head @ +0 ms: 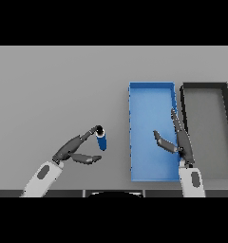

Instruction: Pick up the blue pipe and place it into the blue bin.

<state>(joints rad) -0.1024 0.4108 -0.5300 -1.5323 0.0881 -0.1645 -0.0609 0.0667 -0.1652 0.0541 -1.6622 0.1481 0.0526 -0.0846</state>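
The fingers [82, 138] of the left hand [71, 149] reach up and to the right, stretched out nearly straight, and their tips meet the upper end of the blue pipe [101, 140] — touching it rather than wrapped round it, as far as can be seen. The thumb juts out lower down, pointing right, apart from the fingers and clear of the pipe, so the hand reads as spread. The pipe itself is short, roughly upright in the view with its dark open end uppermost, and it sits on the grey table [49, 85] to the left of the blue bin [151, 87], near it but not touching. Its left arm comes in from the lower left. The right hand [180, 142] is over the right side of the blue bin, its fingers straight and pointing up along the bin's right wall, thumb held out to the left — spread and holding nothing. Just beside the blue bin, on its right, stands a dark grey bin [204, 86].
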